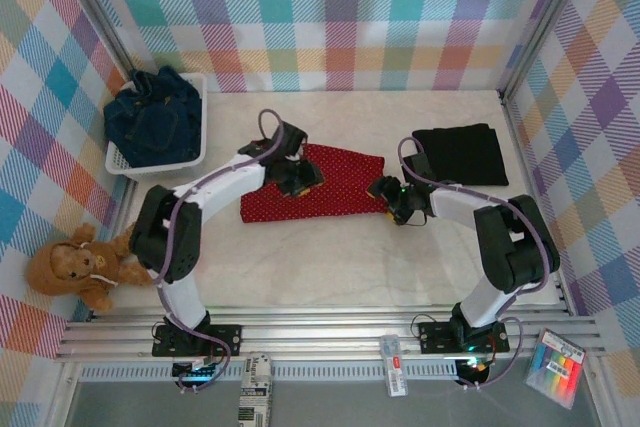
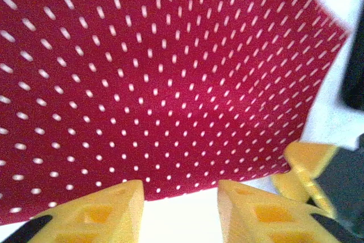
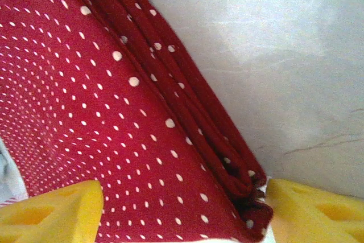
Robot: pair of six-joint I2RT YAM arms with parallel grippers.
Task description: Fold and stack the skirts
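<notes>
Red dotted skirt (image 1: 335,185) was lying flat in the middle of the tabletop (image 1: 330,267). Left gripper (image 1: 297,179) was over it, a bit left of center. Its fingers were apart, with bare tabletop between them and the skirt's edge just beyond. Right gripper (image 1: 386,192) was at the skirt's right edge, spread wide around the folded corner. Black skirt (image 1: 460,154) sat folded far right, and the denim skirts (image 1: 152,117) were piled in the white basket (image 1: 160,168).

Your pale desk (image 1: 330,277) carries a red dotted skirt (image 1: 345,187) at centre, a black skirt (image 1: 462,154) right, a white basket (image 1: 196,122) left.
</notes>
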